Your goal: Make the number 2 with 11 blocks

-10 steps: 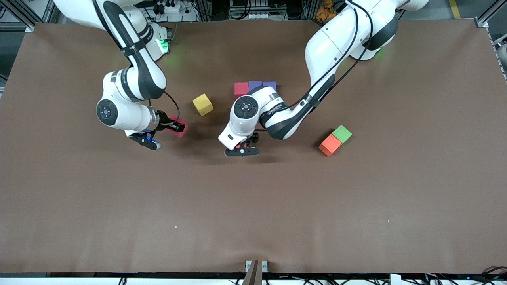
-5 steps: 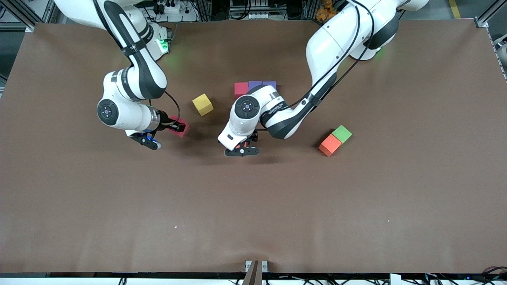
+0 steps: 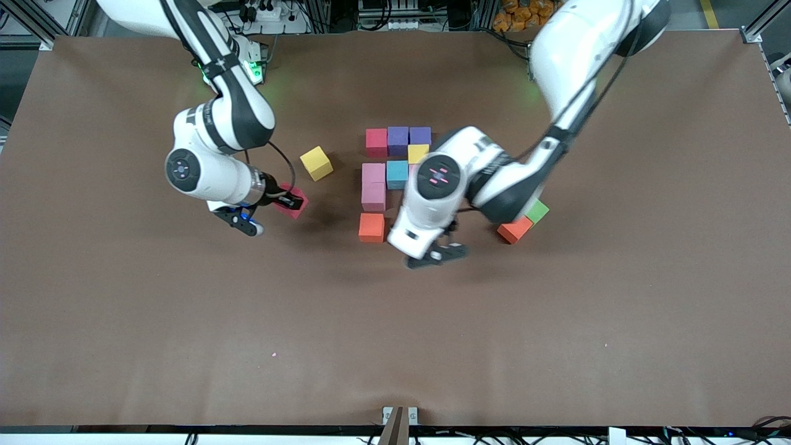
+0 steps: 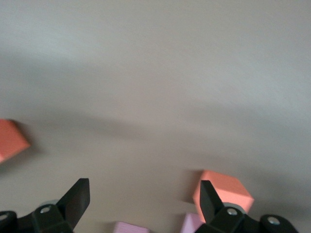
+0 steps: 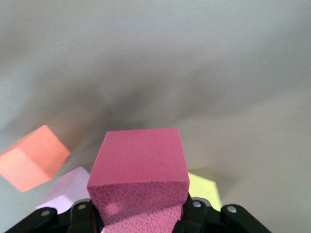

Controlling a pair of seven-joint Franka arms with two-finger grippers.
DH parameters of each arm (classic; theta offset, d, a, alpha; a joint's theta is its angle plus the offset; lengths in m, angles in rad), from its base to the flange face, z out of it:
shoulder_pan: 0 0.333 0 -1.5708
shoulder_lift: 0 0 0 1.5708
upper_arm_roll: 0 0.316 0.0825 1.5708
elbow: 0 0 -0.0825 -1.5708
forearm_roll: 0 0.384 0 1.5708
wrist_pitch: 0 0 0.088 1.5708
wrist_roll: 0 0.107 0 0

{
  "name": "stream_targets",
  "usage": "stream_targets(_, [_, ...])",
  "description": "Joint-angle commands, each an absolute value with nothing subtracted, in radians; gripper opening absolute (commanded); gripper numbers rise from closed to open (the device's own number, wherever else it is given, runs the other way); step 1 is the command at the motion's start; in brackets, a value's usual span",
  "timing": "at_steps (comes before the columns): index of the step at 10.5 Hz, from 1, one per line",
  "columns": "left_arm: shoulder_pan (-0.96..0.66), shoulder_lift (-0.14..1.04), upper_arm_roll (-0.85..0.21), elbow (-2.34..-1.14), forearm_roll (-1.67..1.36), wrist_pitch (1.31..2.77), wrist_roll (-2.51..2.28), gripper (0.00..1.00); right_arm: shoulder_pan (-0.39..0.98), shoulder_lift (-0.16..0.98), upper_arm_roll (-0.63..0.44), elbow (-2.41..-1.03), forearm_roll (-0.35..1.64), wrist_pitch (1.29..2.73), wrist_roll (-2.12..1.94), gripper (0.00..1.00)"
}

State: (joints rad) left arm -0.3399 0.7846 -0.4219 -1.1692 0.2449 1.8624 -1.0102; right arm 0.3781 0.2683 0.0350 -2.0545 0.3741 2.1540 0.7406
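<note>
The partial number 2 lies mid-table: a row of a red cube (image 3: 376, 141) and two purple cubes (image 3: 398, 138), with a yellow cube (image 3: 418, 152), a sky-blue cube (image 3: 397, 173), three pink cubes (image 3: 373, 184) and an orange cube (image 3: 371, 227) nearer the camera. My left gripper (image 3: 437, 253) is open and empty just beside that orange cube (image 4: 224, 190). My right gripper (image 3: 290, 201) is shut on a red cube (image 5: 140, 167) and holds it above the table, toward the right arm's end. A loose yellow cube (image 3: 316, 163) and a loose orange cube (image 3: 514, 229) lie apart.
A green cube (image 3: 536, 211) touches the loose orange cube, partly under the left arm's elbow. The left arm's wrist hangs over the edge of the block group nearest the left arm. Bare brown table (image 3: 395, 334) fills the half nearer the camera.
My left arm has swung off the block group toward its own end, uncovering the yellow, sky-blue, pink and orange cubes. My right gripper has shifted slightly toward the group with the red cube.
</note>
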Motion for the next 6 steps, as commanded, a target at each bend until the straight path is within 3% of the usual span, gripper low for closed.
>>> stream_targets(1, [-0.263, 0.750, -0.423, -1.207, 0.242, 1.789, -0.973, 1.00, 0.422, 0.414, 0.035, -1.857, 0.388, 2.097, 0.878, 0.15])
stream_targets(6, [-0.135, 0.697, -0.420, -1.203, 0.344, 1.787, -0.780, 1.00, 0.528, 0.633, 0.035, -1.518, 0.383, 2.059, 1.227, 0.14])
